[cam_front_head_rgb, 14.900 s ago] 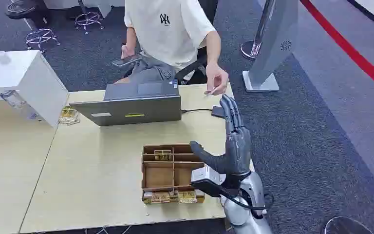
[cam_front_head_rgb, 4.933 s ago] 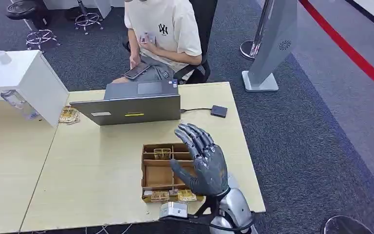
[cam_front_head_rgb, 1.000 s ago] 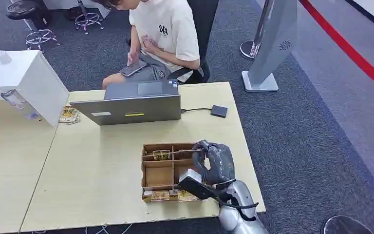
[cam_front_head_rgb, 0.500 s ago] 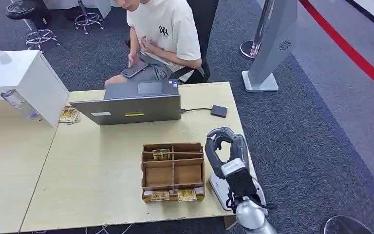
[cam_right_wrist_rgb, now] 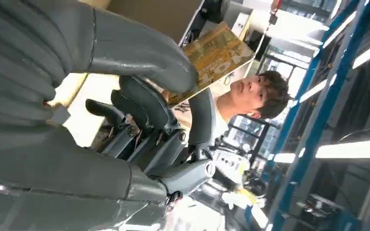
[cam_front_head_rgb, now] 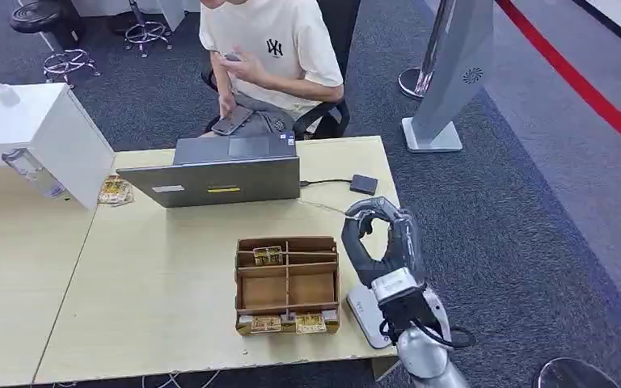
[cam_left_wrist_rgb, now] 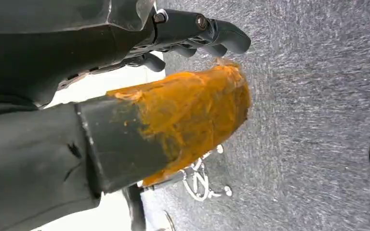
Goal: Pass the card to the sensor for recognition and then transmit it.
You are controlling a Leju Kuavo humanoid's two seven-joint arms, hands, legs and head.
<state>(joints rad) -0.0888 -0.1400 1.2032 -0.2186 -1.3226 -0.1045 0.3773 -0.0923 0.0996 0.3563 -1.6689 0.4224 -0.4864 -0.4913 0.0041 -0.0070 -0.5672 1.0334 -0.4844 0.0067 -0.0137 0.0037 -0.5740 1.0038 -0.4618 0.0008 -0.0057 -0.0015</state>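
One card [cam_right_wrist_rgb: 212, 55], gold-printed, is pinched between the thick thumb and a dark finger of the right hand [cam_front_head_rgb: 378, 242], which is raised above the table [cam_front_head_rgb: 154, 275] just to the right of the cardboard tray [cam_front_head_rgb: 287, 283]. In the head view the card shows as a thin pale sliver [cam_front_head_rgb: 323, 207] pointing from the fingertips toward the laptop [cam_front_head_rgb: 220, 179]. The hand's fingers arch over to meet the thumb; the forearm comes up from the table's near right corner, over a white flat device [cam_front_head_rgb: 365, 311] lying beside the tray. Right of the tray the tabletop ends close by, with open carpet beyond; past the tray a bare strip runs to the laptop and to the small dark sensor [cam_front_head_rgb: 363, 183] near the far right edge. A seated person [cam_front_head_rgb: 271, 56] faces the laptop. The left hand [cam_left_wrist_rgb: 192, 38] hangs over carpet, fingers open, gripping nothing.
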